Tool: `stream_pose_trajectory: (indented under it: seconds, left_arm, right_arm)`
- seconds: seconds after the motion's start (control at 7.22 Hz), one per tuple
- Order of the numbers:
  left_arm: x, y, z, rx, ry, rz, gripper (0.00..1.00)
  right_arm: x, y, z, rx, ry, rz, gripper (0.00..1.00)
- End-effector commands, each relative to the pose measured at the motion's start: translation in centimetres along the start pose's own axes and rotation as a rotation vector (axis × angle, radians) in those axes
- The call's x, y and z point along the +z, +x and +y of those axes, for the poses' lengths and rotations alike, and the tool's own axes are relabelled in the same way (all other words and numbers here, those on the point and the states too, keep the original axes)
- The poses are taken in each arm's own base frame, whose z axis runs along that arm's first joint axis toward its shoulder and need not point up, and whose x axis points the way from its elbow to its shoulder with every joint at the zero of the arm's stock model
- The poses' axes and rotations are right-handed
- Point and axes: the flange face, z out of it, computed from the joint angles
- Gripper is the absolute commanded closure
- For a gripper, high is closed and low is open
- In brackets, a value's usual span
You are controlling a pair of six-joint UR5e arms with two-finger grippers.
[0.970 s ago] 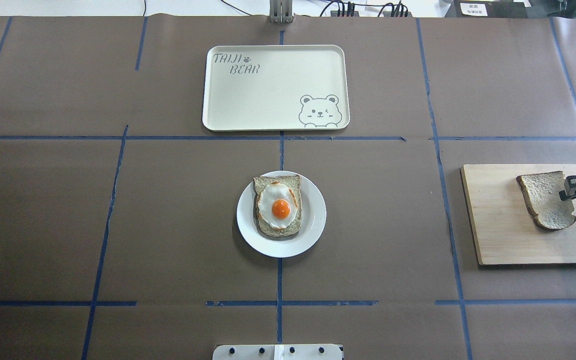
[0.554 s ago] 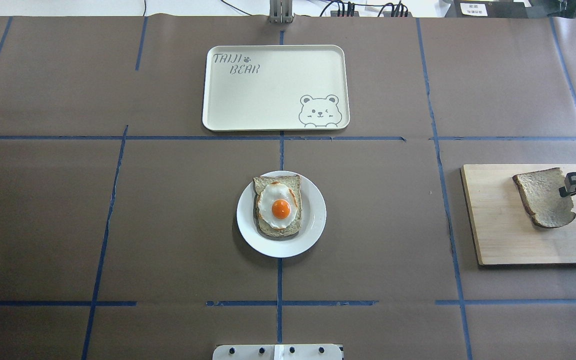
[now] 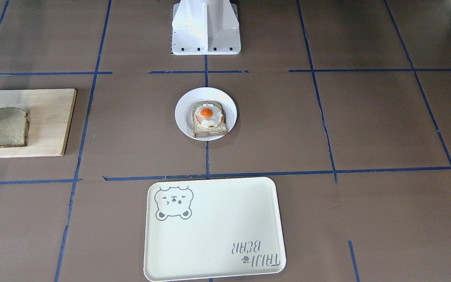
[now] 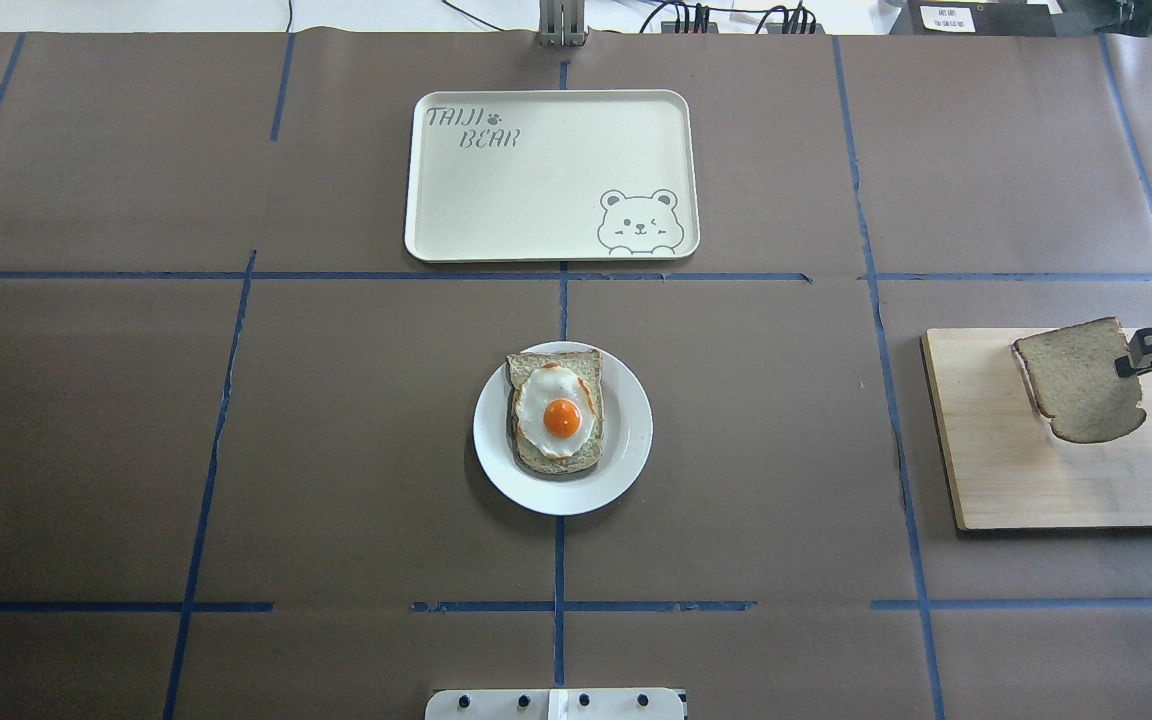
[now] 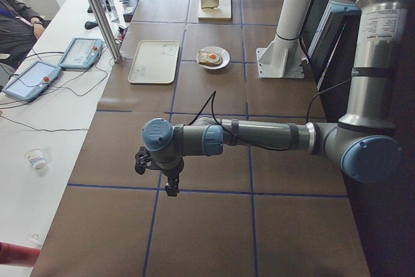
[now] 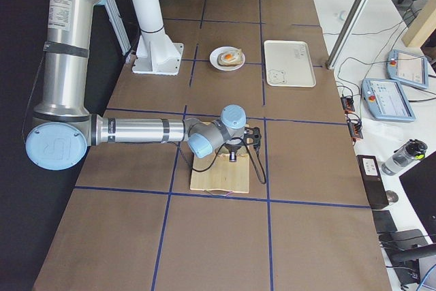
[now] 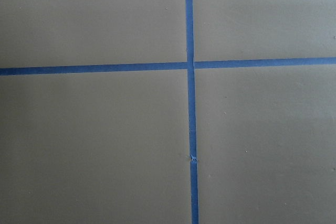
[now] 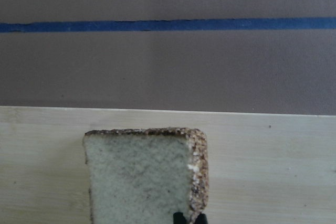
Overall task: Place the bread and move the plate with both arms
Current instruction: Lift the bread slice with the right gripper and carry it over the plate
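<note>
The bread (image 4: 1076,385), a plain pale slice with a dark crust, hangs tilted above a wooden board (image 4: 1016,480) at the table's right end. My right gripper (image 4: 1133,357) is shut on its crust edge. The slice also shows in the front-facing view (image 3: 6,127) and in the right wrist view (image 8: 139,177), with the fingertips (image 8: 179,217) pinching its crust. The white plate (image 4: 636,430) sits at the table's middle and holds a slice topped with a fried egg (image 4: 558,412). My left gripper (image 5: 170,186) shows only in the exterior left view, low over bare table; I cannot tell whether it is open.
A cream rectangular tray with a bear drawing (image 4: 551,175) lies beyond the plate. The white pedestal base (image 3: 206,27) stands at the robot's side. Blue tape lines cross the brown table cover. The left wrist view shows only table and tape.
My right gripper has lifted the bread off the board. The slice has risen and shifted a little away from the robot. The plate and tray have not moved.
</note>
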Motion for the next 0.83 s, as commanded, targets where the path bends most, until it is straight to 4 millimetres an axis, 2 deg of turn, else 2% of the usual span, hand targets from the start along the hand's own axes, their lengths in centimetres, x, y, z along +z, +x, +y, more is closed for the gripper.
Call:
stream_pose_trajectory:
  seconds: [0.0,0.14,0.28,0.55,0.69]
  left_arm:
    - [0.0,0.0,0.0,0.0,0.0,0.0,0.0]
    - [-0.1,0.2,0.0,0.001,0.002,0.0,0.0]
    - [-0.1,0.2,0.0,0.001,0.002,0.0,0.0]
    - [-0.3,0.4,0.0,-0.022,0.006,0.0,0.0]
    - [-0.5,0.5,-0.1,-0.022,0.01,0.001,0.0]
  right_arm:
    - [-5.8,-1.8,-0.8,-0.005,0.036,-0.136,1.0]
    - [-8.3,-2.7,-1.2,0.019,0.049,-0.195,1.0]
    - [-9.9,-4.7,-1.9,0.05,0.032,-0.263,1.0]
    - [-13.6,-12.2,-6.3,0.162,0.049,-0.348,1.0]
    - [-14.5,-17.4,-7.7,0.182,0.037,-0.387,1.0]
